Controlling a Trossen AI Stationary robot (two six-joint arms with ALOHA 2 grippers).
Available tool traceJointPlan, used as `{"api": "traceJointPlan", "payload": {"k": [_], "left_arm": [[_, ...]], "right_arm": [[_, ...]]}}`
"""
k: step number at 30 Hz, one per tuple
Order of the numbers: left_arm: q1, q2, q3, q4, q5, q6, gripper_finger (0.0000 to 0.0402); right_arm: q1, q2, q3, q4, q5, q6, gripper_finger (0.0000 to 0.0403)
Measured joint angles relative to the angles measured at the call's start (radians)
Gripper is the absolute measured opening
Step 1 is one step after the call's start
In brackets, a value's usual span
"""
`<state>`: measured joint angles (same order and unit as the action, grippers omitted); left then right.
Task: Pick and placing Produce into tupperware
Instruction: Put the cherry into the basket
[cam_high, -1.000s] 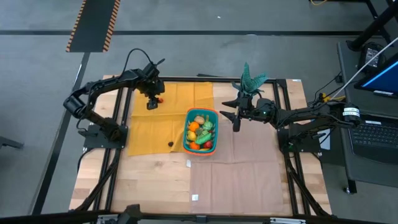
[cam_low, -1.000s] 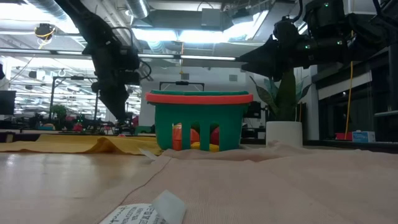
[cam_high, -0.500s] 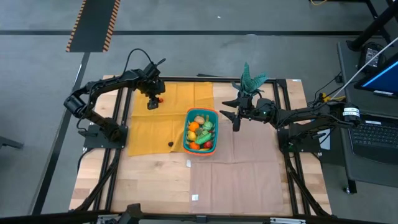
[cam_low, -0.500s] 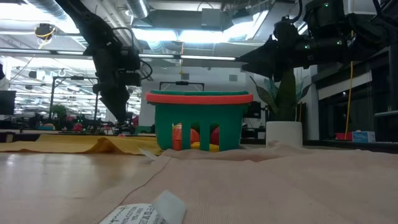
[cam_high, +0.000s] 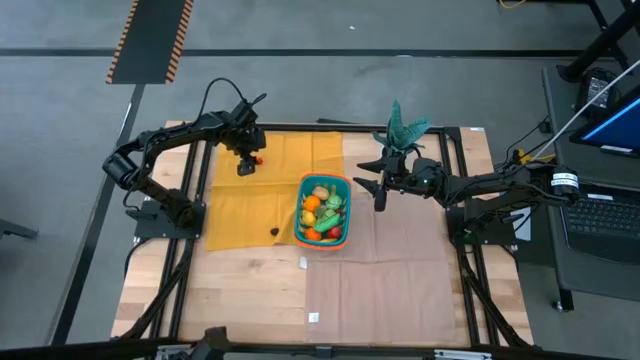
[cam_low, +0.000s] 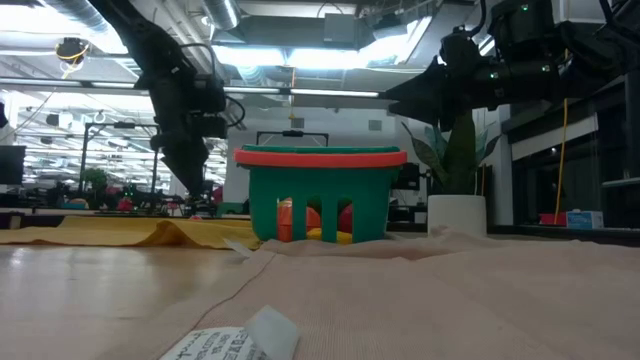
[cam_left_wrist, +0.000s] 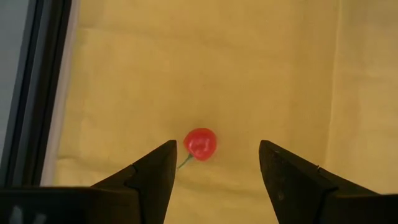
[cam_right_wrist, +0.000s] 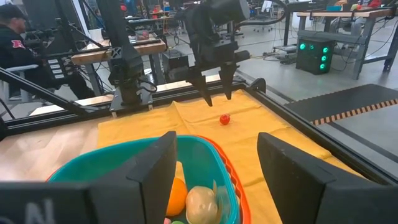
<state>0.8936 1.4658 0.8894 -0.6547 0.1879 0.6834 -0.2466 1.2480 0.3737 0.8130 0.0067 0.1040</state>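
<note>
while both claws gape empty, the left claw (cam_left_wrist: 215, 163) hangs over a red cherry (cam_left_wrist: 200, 144) on yellow cloth (cam_left_wrist: 249, 68).

Basket (cam_high: 346, 205): teal slotted walls, orange rim. Produce (cam_high: 322, 211) inside: orange, red, yellow, green and one tan piece. Cherry (cam_left_wrist: 200, 144): glossy red, thin green stem, lying on a mustard-yellow cloth (cam_high: 240, 200) over the table's left rear part. A small dark item (cam_high: 274, 231) lies on the yellow cloth too. Beige-pink cloth (cam_high: 390, 270) covers the right side. Table (cam_high: 240, 290): pale wood, black frame. Plant (cam_high: 402, 126): green leaves, white pot (cam_low: 456, 213). Both arms dark.
</note>
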Motion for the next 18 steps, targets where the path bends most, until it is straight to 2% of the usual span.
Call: {"api": "traceJointPlan", "payload": {"k": [10,18], "left_arm": [[0.000,0.009,0.000,0.043,0.000,0.026,0.0220],[0.000,0.105,-0.002,0.044,0.000,0.026,0.0220]], "right_arm": [[0.000,0.000,0.000,-0.001,0.000,-0.004,0.0225],[0.000,0.000,0.000,-0.001,0.000,0.001,0.0225]]}}
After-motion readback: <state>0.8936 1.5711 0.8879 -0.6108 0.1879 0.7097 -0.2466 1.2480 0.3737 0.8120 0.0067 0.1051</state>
